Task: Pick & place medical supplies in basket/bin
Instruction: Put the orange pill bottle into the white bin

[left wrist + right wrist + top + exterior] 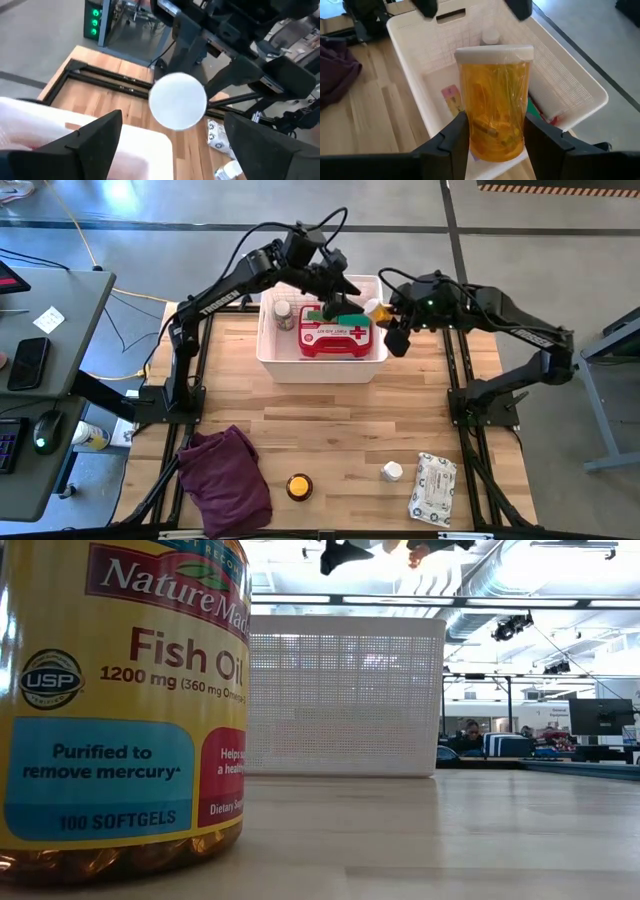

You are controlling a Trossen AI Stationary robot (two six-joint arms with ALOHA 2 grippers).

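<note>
- Left gripper point(335, 288) reaching in over the far half of the white rectangular plastic basket with grid-perforated walls point(268, 352), jaws spread wide, nothing between them.
- Right gripper point(492, 131) hovering at the basket's 3 o'clock rim, jaws part-closed around a clear amber plastic bottle with a white cap point(494, 100), bottle tipped on its side above the basket's interior.
- Basket sitting at the table's 12 o'clock edge; inside, a red first-aid case with a red cross point(336, 335), a green roll point(345, 320) lying on it, a small white-capped bottle point(283, 314) at 9 o'clock of the case.
- Along the 6 o'clock edge: dark purple cloth point(228, 475), round amber-lidded jar point(298, 486), small white bottle point(391, 472), white wipes pack point(433, 487).
- Bare wood between basket and that row.
</note>
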